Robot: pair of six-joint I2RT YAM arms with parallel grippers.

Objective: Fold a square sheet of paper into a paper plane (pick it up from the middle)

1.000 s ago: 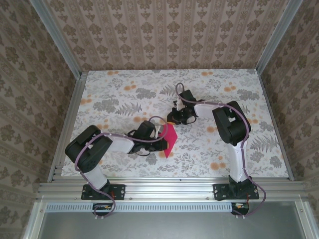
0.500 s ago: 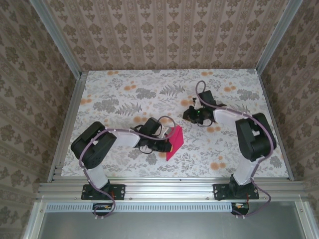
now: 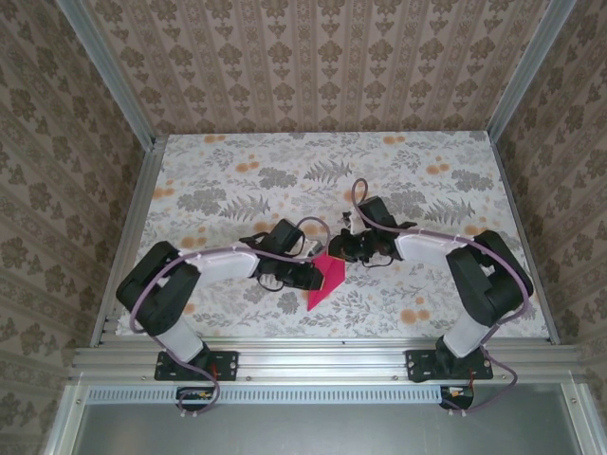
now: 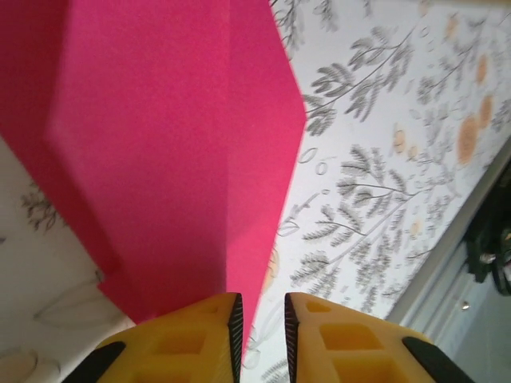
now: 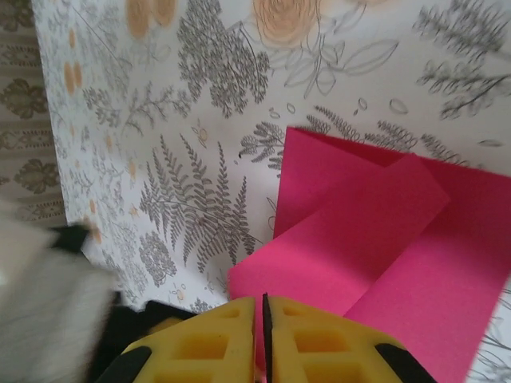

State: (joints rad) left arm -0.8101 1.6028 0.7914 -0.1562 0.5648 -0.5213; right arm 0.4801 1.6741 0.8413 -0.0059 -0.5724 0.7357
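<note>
a: top view first. sheet of paper (image 3: pixel 321 284)?

b: near the front middle of the counter (image 3: pixel 237 190), creased to a point aimed at the near edge. resting or slightly lifted, can't tell. flanked by left pincer (image 3: pixel 318 276) at its left side and right pincer (image 3: pixel 334 252) at its far corner.

a: left wrist next?

b: yellow pads (image 4: pixel 200 339) a narrow slit apart, not clamped. pink edge running down into that slit, hugging the left-hand pad. flowered counter visible through the rest of the gap. bulk of the sheet spread ahead and to the left.

a: right wrist?

b: pads (image 5: pixel 319 343) slightly apart, not pinching the nearest pink edge. one folded flap lying across the layer beneath, just ahead of the tips. sheet fanning out ahead and rightward, fern print to the left.
</note>
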